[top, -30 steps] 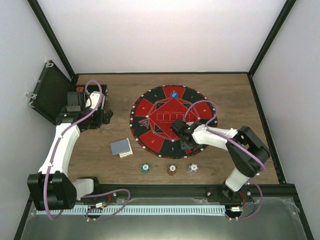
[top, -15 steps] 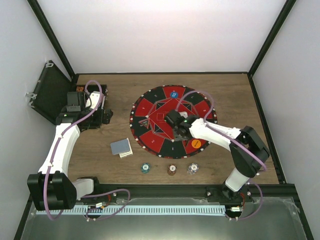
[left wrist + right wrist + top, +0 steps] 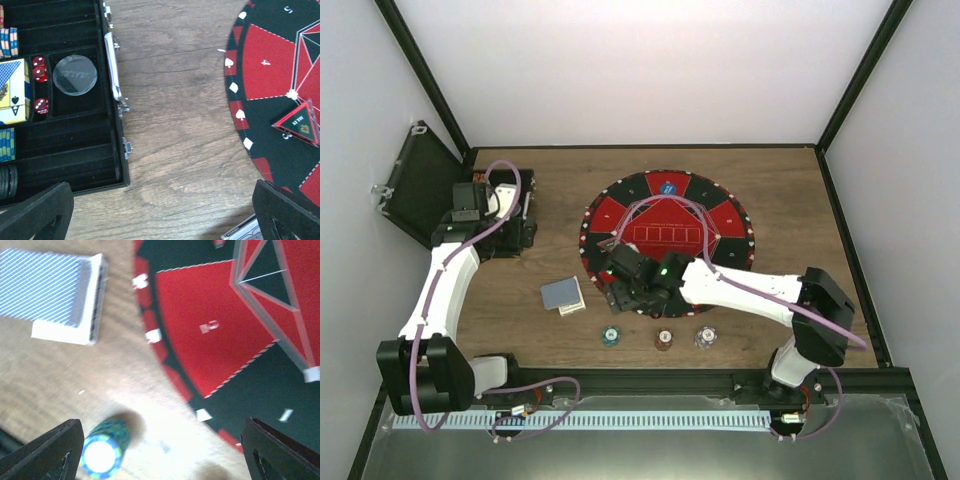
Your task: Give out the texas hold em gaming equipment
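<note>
Brown wood-grain table [image 3: 795,185] under soft even light, plain white back wall [image 3: 640,70] at 12 o'clock, pale side walls [image 3: 345,100] at 9 and 3 o'clock, black frame struts [image 3: 425,75] slanting from far corners, grey metal ledge [image 3: 620,455] at 6 o'clock

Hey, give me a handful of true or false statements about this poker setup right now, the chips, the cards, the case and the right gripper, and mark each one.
1. Three chip stacks, the teal stack, the dark red stack and the whitish stack, stand in a row on the wood. True.
2. The card deck lies on the round mat. False: it lies on the wood, left of the mat.
3. The blue button sits on the mat's far side. True.
4. The right gripper clamps the teal stack. False: its jaws stand open, holding nothing.
5. The black case is shut. False: it is open, with its compartments showing.
</note>
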Controlling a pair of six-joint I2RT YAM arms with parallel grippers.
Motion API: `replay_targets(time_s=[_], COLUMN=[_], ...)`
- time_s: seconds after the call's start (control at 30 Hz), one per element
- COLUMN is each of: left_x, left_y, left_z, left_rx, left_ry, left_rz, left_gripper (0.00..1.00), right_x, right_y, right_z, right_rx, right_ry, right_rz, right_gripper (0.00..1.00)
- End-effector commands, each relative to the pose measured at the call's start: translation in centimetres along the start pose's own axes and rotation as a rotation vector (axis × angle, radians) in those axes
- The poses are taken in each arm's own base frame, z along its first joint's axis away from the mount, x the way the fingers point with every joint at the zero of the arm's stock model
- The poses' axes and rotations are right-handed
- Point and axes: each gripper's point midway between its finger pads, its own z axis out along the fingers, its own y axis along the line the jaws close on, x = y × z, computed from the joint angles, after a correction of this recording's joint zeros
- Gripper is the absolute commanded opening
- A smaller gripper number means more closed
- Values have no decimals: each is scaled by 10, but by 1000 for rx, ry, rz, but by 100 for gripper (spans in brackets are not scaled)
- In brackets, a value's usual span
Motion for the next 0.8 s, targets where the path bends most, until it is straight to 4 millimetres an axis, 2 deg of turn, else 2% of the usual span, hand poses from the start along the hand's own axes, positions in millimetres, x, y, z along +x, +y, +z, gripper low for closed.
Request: replay_targets(time_s=[0.0, 0.27, 0.47, 0.77], left_x=[-5, -2, -2, -5], left_y=[13, 13, 12, 10], left_z=[-1, -3, -5, -7], left_rx=[-42, -31, -21, -6], left_ry=[-5, -5, -11, -22], left_rz=[-26, -9, -1, 9], left_gripper=[100, 100, 100, 100], right_x=[10, 54, 70, 78], right_y=[50, 82, 78, 74], right_z=[-12, 18, 39, 49], right_rx=[-154, -169, -92, -60], right_ry=[11, 120, 162, 183], right_rz=[-38, -129, -156, -169], right_gripper=[89, 87, 80, 74])
